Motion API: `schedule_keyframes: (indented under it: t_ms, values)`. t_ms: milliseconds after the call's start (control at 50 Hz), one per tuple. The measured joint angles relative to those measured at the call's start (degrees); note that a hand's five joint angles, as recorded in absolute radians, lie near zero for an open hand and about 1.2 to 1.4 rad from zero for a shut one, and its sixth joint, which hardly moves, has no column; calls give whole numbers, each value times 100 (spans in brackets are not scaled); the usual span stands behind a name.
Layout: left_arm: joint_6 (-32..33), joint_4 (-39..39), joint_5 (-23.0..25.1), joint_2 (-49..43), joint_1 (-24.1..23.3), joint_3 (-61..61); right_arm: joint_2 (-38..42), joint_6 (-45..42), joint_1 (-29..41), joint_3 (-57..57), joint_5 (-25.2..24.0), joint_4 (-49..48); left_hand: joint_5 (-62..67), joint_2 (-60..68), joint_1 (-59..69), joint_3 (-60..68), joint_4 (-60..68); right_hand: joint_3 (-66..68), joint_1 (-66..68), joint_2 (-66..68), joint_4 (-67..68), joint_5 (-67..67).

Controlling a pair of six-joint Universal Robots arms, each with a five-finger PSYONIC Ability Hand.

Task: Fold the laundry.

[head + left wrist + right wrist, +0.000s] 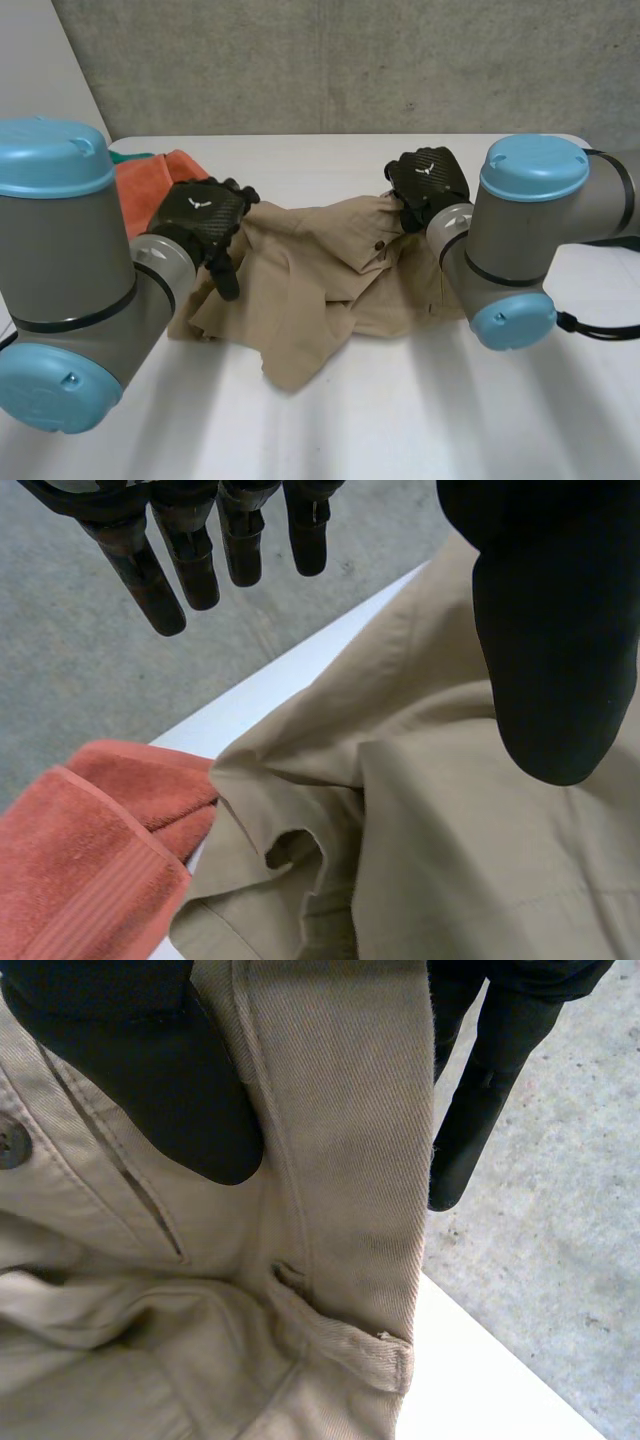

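One pair of khaki trousers [320,290] lies crumpled mid-table [450,420], and one orange towel [150,180] lies beside its left edge. The left hand [200,215] hovers over that edge, its fingers [150,590] straight and spread, holding nothing. The right hand [428,180] pinches the trousers' waistband [340,1110] between thumb and fingers [470,1130].

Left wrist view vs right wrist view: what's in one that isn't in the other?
Left wrist view: the orange towel beside the tan trousers, and the left hand, fingers straight, thumb above the cloth, gripping nothing.
Right wrist view: the right hand pinching the waistband between thumb and fingers, plus a button and a belt loop.
Shared: the tan trousers, the white table edge and the grey floor beyond it.
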Motion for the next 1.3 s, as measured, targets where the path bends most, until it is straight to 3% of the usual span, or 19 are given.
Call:
schedule_keyframes:
  t_ms: [140, 160, 200, 240, 300, 440, 560, 600, 720, 900, 940, 1000, 1020, 1080, 1180, 1300]
  values:
    - [154, -59, -32, -229, -252, -56, 819, 121, -85, -998, -118, -87, 0, 0, 0, 0, 0, -53, -81, -104, -48, -48]
    - [174, -58, -36, -257, -279, -59, 886, 137, -87, -1081, -121, -88, 0, 0, 0, 0, 0, -651, -574, -649, -526, -534]
    - [243, -52, -46, -352, -366, -64, 1214, 222, -87, -1489, -106, -56, 0, 0, 0, 0, 0, -2716, -2544, -2797, -2692, -2701]
    - [326, -41, -56, -448, -464, -60, 1431, 283, -78, -1800, -45, 26, 0, 0, 0, 0, 0, -4656, -2702, -4844, -4636, -4636]
    - [435, -31, -75, -561, -594, -47, 1534, 331, -71, -2146, 129, 230, 0, 0, 0, 0, 0, -5594, -2703, -5588, -5569, -5402]
    - [679, 20, -233, -762, -874, -43, 861, 145, -155, -2250, 247, 771, 0, 0, 0, 0, 0, -5626, -2702, -5605, -5624, -5401]
    - [816, 80, -420, -930, -1028, -25, 365, -486, -303, -1991, -247, 1105, 1, 0, 0, 0, 0, -5626, -2702, -5605, -5624, -5401]
    - [901, 153, -585, -1098, -1139, 11, 129, -1244, -459, -1771, -736, 1505, 0, 0, 0, 0, 0, -5546, -2703, -5524, -5568, -5343]
    - [1058, 375, -802, -1495, -1320, 176, 24, -2331, -763, -1558, -1104, 2261, 0, 0, 0, 0, 0, -5043, -2703, -5023, -5092, -4869]
    - [1308, 506, -866, -2147, -1260, 695, -82, -1983, -1199, -1609, -1087, 2169, 0, 10, 16, 1, 6, -5090, -2703, -5032, -5116, -5066]
    - [1329, 509, -863, -2247, -1214, 795, -154, -1717, -1293, -1601, -1113, 2057, 322, 381, 482, 352, 401, -5056, -2703, -5005, -5091, -4988]
    - [1332, 523, -858, -2317, -1147, 893, -232, -1457, -1389, -1556, -1208, 2005, 2250, 2393, 2653, 2324, 2413, -4606, -2703, -4592, -4664, -4431]
    - [1330, 528, -856, -2320, -1134, 907, -245, -1420, -1405, -1542, -1237, 2012, 2408, 2643, 2794, 2571, 2577, -4489, -2702, -4496, -4558, -4323]
    - [1305, 564, -845, -2246, -1040, 941, -281, -1447, -1459, -1457, -1419, 2280, 4971, 5172, 5151, 5056, 5198, -3767, -2703, -3738, -3809, -3593]
    - [1246, 591, -789, -1832, -784, 906, -249, -1765, -1467, -1331, -1707, 3070, 5319, 5642, 5394, 5525, 5698, -2883, -2669, -2867, -2937, -2757]
    - [1204, 453, -534, -1154, -433, 832, -76, -1885, -1364, -1257, -2039, 3461, 5319, 5642, 5394, 5525, 5698, -2948, -2693, -2913, -2991, -2850]
